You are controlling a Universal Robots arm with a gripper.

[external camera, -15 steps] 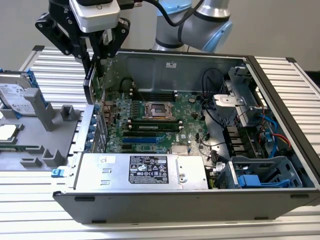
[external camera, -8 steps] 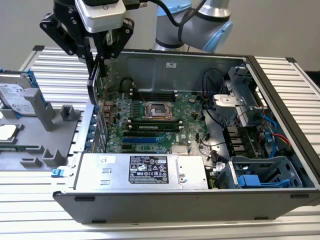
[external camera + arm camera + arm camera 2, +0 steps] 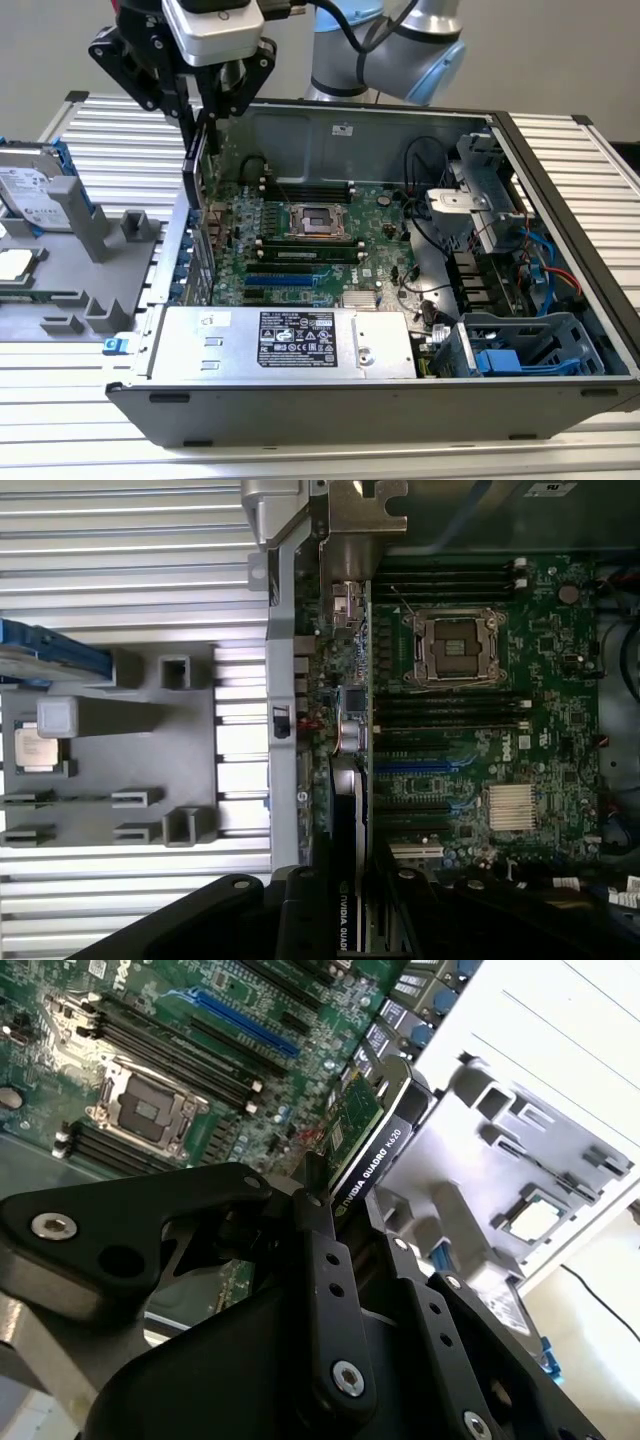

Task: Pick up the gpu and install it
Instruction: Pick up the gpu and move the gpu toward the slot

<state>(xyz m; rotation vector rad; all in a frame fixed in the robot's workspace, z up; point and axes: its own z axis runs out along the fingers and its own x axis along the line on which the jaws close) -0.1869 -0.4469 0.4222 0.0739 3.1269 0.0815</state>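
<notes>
Ribbed metal table (image 3: 120,150) carries one open computer case (image 3: 330,410) in the exterior view. At that view's left the single gripper (image 3: 207,112) hangs over the case wall, closed on the one gpu (image 3: 192,175), which points edge-down beside the one motherboard (image 3: 390,215). In the second wrist view its fingers (image 3: 320,1260) pinch the card from both faces. In the first wrist view one grey tray (image 3: 150,750) holds one processor (image 3: 33,752). Pickup looks done; seating in a slot appears left.

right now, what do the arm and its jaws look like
The arm is silver-grey tubing with pale blue joint caps and a black cable. Its jaws are black bars with silver screws on black linkages, beneath a light grey box.
</notes>
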